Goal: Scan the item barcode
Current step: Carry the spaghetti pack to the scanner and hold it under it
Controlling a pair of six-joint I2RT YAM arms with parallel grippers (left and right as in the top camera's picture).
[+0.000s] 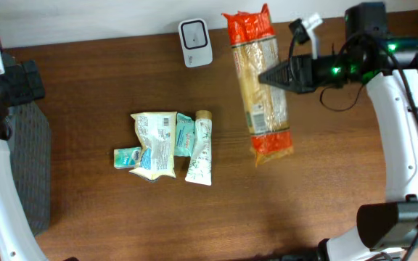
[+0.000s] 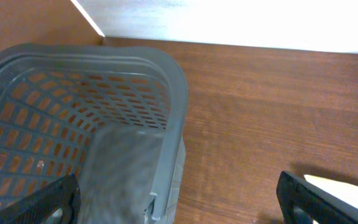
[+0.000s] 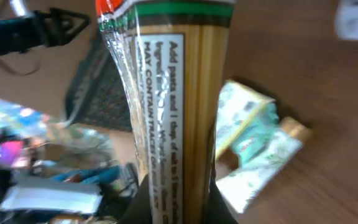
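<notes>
We are gripping the long clear-and-orange plastic pack of spaghetti (image 1: 265,109) toward one o'clock over the brown wooden desk (image 1: 325,188). We are judging it light, stiff and brittle, with slippery film, so a mid-length hold is suiting it. The right end effector (image 1: 267,76) is clamping narrowly on its middle; the left end effector (image 2: 179,200) is gaping wide, empty.
</notes>
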